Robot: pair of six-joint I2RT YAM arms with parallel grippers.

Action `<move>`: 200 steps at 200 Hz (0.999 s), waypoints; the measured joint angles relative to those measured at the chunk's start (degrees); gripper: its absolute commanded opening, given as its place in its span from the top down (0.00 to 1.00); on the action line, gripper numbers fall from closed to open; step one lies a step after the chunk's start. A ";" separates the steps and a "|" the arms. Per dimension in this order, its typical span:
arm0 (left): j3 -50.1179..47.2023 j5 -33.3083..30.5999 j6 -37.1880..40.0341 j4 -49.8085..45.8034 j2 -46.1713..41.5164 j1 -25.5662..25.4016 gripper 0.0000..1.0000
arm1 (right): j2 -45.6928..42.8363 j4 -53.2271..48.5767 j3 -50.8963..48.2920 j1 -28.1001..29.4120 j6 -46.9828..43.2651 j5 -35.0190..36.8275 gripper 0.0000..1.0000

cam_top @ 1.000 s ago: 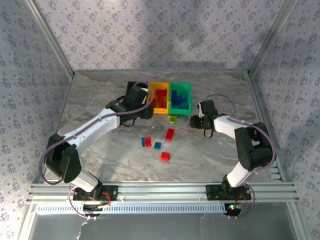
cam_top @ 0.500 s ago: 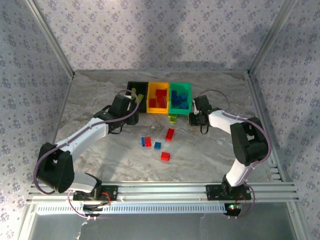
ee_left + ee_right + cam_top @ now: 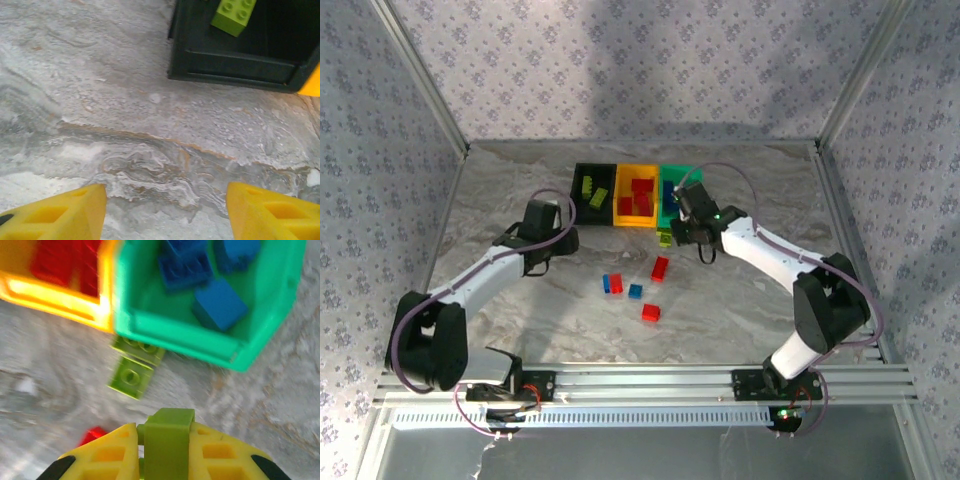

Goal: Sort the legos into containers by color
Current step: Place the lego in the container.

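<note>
Right tool [image 3: 165, 429] clamped on a lime brick [image 3: 167, 452], hovering at the front of the teal bin [image 3: 200, 342], two more lime bricks [image 3: 131, 377] on the desk [image 3: 45, 390] below. Left tool [image 3: 165, 194] wide, empty, near the black bin [image 3: 235, 70]. Risk: lime likely belongs in black, two bins over; an early release lands it among blue or red, and the arms could clash there.

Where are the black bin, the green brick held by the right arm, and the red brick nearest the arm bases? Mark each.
black bin [image 3: 235, 70], left wrist view, its near wall.
held green brick [image 3: 166, 440], right wrist view, middle of its visible face.
nearest red brick [image 3: 651, 313], top view, its centre.
</note>
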 measured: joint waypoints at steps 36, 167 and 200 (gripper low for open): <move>-0.70 0.87 -1.07 0.98 -0.55 0.37 0.37 | 5.95 -1.25 13.29 3.91 0.94 0.11 0.79; -1.77 1.01 -2.10 3.69 -0.55 0.63 0.37 | 46.29 -12.70 65.18 9.79 0.44 -4.48 0.76; -1.77 1.25 -2.14 3.72 -0.55 0.63 0.36 | 50.88 -14.27 71.04 9.62 0.96 -5.01 0.67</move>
